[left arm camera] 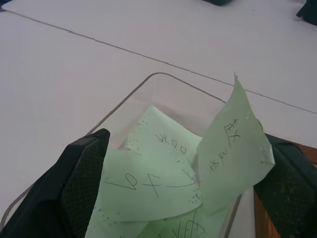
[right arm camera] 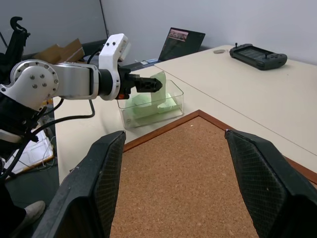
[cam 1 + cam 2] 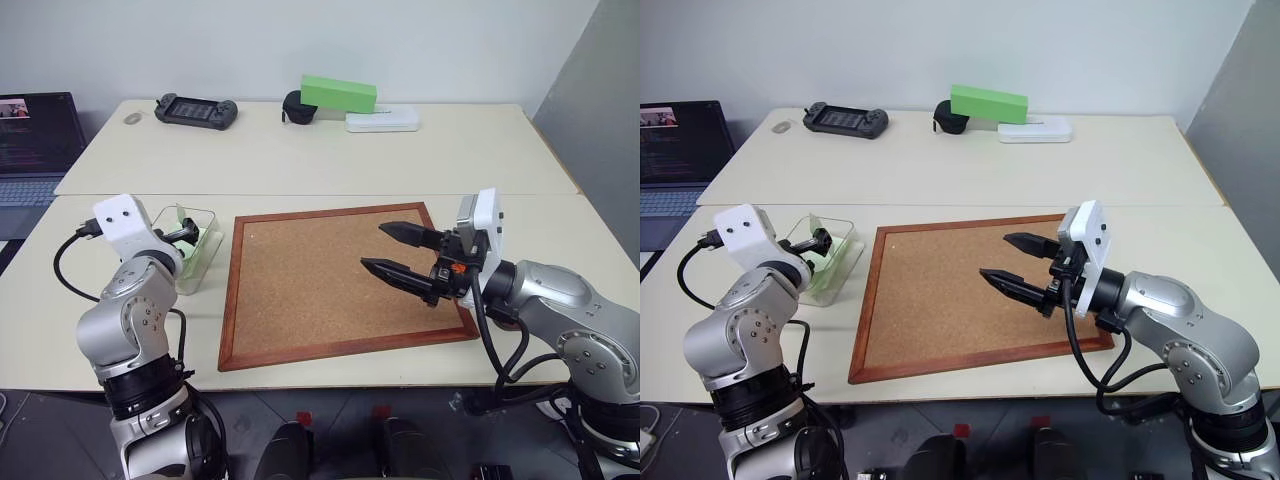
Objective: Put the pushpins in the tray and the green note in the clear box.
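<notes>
— Firstly, the left gripper (image 1: 178, 198): condition?
— Jaws spread wide over the clear box (image 3: 196, 250), one black finger (image 1: 74, 183) on each side of the paper inside. Nothing clamped. A green note (image 1: 233, 148) stands upright and curled between the fingers, leaning against the one nearer the corkboard; whether it still touches that pad firmly I cannot tell. More green notes lie flat beneath it in the box, handwriting visible.
— And the right gripper (image 3: 395, 250)?
— Parted, empty, held level above the corkboard (image 3: 320, 290), pointing towards the box.
— Surroundings?
— The box sits on the near table (image 3: 300, 375), just beside the corkboard's wooden frame. On the far table: a black handheld console (image 3: 196, 110), a bright green block (image 3: 339, 94) on a white flat case (image 3: 383, 120), a laptop (image 3: 35, 140) at the edge.
</notes>
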Tool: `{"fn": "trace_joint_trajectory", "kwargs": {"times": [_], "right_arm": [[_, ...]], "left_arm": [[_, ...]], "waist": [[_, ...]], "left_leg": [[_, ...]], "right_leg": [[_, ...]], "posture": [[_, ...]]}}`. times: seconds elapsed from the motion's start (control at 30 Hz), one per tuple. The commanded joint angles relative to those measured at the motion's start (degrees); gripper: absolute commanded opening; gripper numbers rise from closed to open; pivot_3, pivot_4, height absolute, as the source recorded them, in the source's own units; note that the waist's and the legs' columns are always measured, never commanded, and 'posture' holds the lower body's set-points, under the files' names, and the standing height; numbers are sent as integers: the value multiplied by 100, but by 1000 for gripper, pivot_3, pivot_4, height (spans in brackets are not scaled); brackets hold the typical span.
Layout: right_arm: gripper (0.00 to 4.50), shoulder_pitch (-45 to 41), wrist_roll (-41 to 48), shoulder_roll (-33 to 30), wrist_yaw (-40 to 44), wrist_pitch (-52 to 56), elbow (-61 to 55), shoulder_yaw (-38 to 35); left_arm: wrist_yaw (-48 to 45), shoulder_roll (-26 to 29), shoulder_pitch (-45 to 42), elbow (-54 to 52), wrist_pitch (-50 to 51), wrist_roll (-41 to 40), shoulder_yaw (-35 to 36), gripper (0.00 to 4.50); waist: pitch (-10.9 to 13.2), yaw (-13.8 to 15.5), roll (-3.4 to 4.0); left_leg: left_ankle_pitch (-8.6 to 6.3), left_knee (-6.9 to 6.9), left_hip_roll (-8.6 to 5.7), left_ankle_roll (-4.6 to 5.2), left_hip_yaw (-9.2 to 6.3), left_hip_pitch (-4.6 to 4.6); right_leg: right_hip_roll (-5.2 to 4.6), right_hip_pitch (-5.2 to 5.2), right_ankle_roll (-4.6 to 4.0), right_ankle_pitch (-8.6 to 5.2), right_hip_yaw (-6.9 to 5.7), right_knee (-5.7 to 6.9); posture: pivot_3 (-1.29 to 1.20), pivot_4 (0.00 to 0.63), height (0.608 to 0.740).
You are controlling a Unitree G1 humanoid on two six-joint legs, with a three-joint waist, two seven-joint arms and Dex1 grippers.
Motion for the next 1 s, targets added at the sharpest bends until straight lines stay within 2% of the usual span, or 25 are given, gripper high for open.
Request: {"fn": "trace_joint_trajectory", "kwargs": {"times": [0.03,0.3,0.63,0.7,0.8,0.9,0.93,0.97,1.0], "right_arm": [[3398,-85,-26,-2,26,-146,-88,-83],[3398,-117,-62,-13,20,-160,-54,-96],[3398,-82,-137,-17,81,-197,-21,-86],[3398,-89,-149,-5,81,-206,-5,-75],[3398,-116,-160,7,86,-212,26,-60],[3398,-119,-156,1,86,-204,15,-59],[3398,-113,-154,0,85,-203,14,-64],[3398,-107,-155,-2,83,-202,14,-65],[3398,-98,-150,-5,78,-196,6,-69]], "left_arm": [[-159,123,-130,-129,119,-106,-124,4461],[-375,261,-153,-81,364,-170,-232,4461],[435,70,-455,-61,-252,85,431,4461],[622,-200,-687,-69,-501,-175,763,4461],[581,-691,-992,-99,-1,-965,1182,4461],[1320,-1018,-1055,-268,-344,-916,1669,4461],[1346,-894,-991,-320,-336,-772,1535,4461],[934,-367,-746,-395,-262,-456,783,4461],[716,-97,-596,-461,-217,-293,351,4461]], "waist": [[0,0,0],[0,-8,0],[1,-6,-1],[1,0,-2],[1,45,-5],[3,79,-12],[6,80,-17],[12,56,-27],[17,22,-36]], "left_leg": [[0,0,0,0,0,0],[1,-1,2,-1,0,0],[1,-1,2,-1,1,1],[1,-1,2,-1,1,0],[1,2,1,-2,0,-1],[1,4,-4,-2,3,-1],[2,4,-4,-4,6,-2],[5,3,-4,-9,6,-5],[8,1,1,-16,10,-7]], "right_leg": [[0,0,0,0,0,0],[0,-1,0,0,0,0],[-1,-2,0,0,1,-1],[-1,-2,0,0,1,-1],[-3,0,1,0,-1,-1],[-7,2,4,2,1,-4],[-7,1,4,2,3,-4],[-7,-1,4,2,3,-5],[-5,-8,4,2,7,-4]], "posture": [[0,150,740],[0,150,740],[0,150,740],[0,150,740],[0,150,740],[0,150,740],[0,150,740],[0,150,740],[0,150,740]]}}
